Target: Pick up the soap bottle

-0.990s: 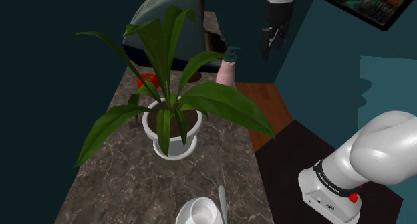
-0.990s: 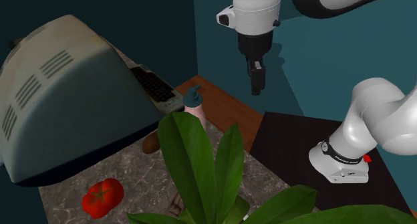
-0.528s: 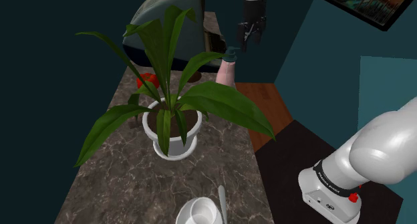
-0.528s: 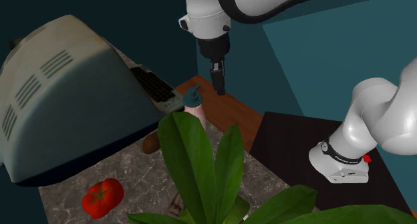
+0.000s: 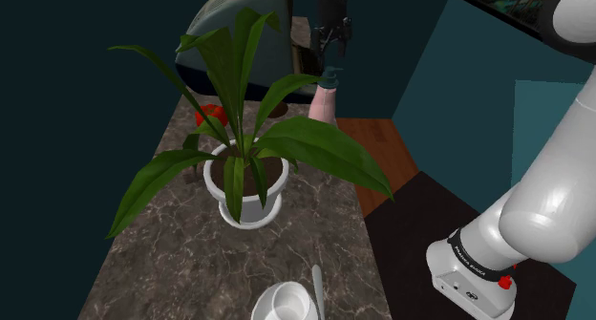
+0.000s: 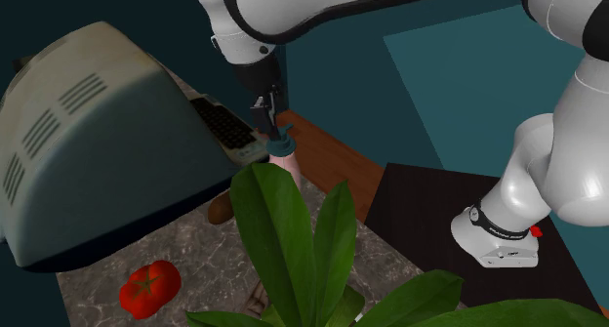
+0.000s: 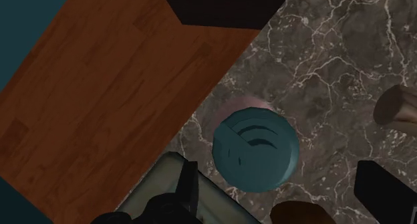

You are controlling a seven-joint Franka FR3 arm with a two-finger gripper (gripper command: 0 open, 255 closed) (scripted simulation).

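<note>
- Marble-patterned table (image 5: 315, 223) is seen under all items.
- Bulky grey monitor (image 6: 88, 149) is set at table's far end in shoulder view, keyboard (image 6: 226, 125) beside it.
- White arm (image 6: 322, 8) is stretched over that end.
- Leafy plant in white pot (image 5: 250, 208) is placed mid-table.
- Pink soap bottle (image 5: 325, 100) with teal pump is stood upright at table edge, near keyboard.
- End effector (image 5: 330, 62) is poised directly above pump; fingers (image 7: 189, 186) are held apart, either side of pump top, nothing gripped.
- Red tomato (image 6: 149, 284) is seen near monitor.
</note>
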